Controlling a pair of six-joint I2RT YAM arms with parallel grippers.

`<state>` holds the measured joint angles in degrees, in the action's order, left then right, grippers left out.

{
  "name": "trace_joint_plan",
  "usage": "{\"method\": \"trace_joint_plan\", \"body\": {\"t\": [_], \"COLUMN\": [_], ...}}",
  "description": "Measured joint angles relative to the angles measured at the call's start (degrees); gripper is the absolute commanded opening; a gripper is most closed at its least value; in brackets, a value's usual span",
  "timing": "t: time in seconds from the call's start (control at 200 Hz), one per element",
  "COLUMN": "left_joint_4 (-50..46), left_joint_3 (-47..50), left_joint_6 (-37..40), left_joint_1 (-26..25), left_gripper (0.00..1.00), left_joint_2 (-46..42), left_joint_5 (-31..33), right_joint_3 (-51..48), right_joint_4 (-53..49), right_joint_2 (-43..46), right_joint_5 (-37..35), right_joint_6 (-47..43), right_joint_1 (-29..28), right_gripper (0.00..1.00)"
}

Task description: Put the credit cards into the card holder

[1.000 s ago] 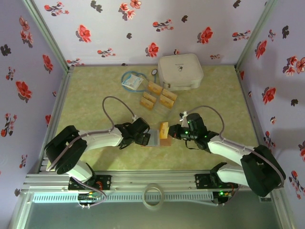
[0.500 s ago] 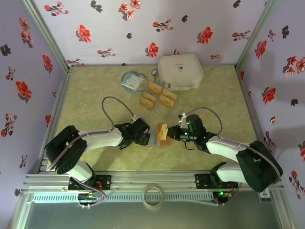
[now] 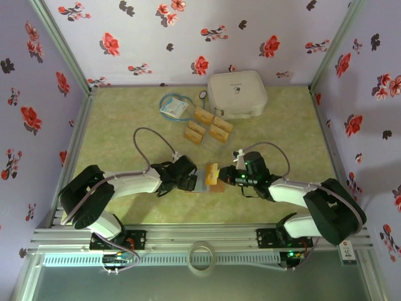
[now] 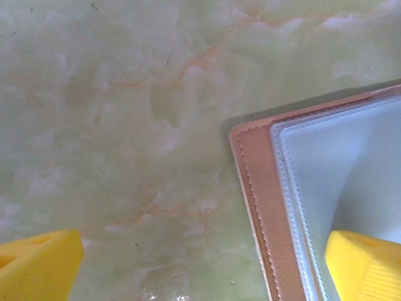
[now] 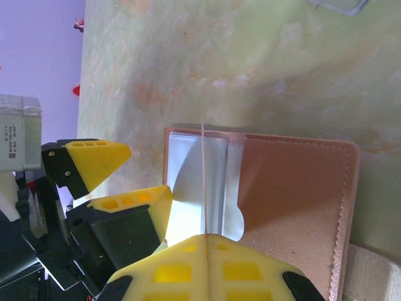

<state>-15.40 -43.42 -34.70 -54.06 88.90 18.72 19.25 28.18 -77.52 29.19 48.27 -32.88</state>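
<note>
The card holder [image 3: 212, 184] lies open on the table between both arms, reddish-brown [image 5: 294, 194] with clear pockets [image 5: 188, 175]. My right gripper [image 5: 205, 237] is shut on one credit card [image 5: 203, 182], held edge-on with its far end at the pockets. From above, that card [image 3: 213, 172] stands over the holder, at the tip of the right gripper [image 3: 221, 176]. My left gripper [image 4: 200, 269] is open and straddles the holder's corner [image 4: 257, 200], one fingertip [image 4: 363, 263] on the clear inside. Several more credit cards [image 3: 208, 125] lie farther back.
A large white rounded case [image 3: 237, 93] stands at the back, with a blue-white packet [image 3: 174, 106] to its left. A tape roll [image 3: 202, 257] lies on the frame in front of the arm bases. Flowered walls enclose the table.
My right gripper has moved a little to the left with the card, closer over the open holder. The left arm has stayed put.
</note>
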Motion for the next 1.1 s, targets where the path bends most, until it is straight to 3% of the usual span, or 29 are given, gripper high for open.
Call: {"method": "trace_joint_plan", "body": {"t": [1.1], "left_joint_4": [0.44], "left_joint_3": [0.33], "left_joint_6": [-0.98], "left_joint_1": [-0.35], "left_gripper": [1.0], "left_joint_2": [0.0], "left_joint_5": [0.39], "right_joint_3": [-1.75], "right_joint_4": [11.06], "right_joint_2": [-5.86], "right_joint_5": [0.66], "right_joint_6": [3.43], "right_joint_1": [-0.17], "right_gripper": [0.0]}}
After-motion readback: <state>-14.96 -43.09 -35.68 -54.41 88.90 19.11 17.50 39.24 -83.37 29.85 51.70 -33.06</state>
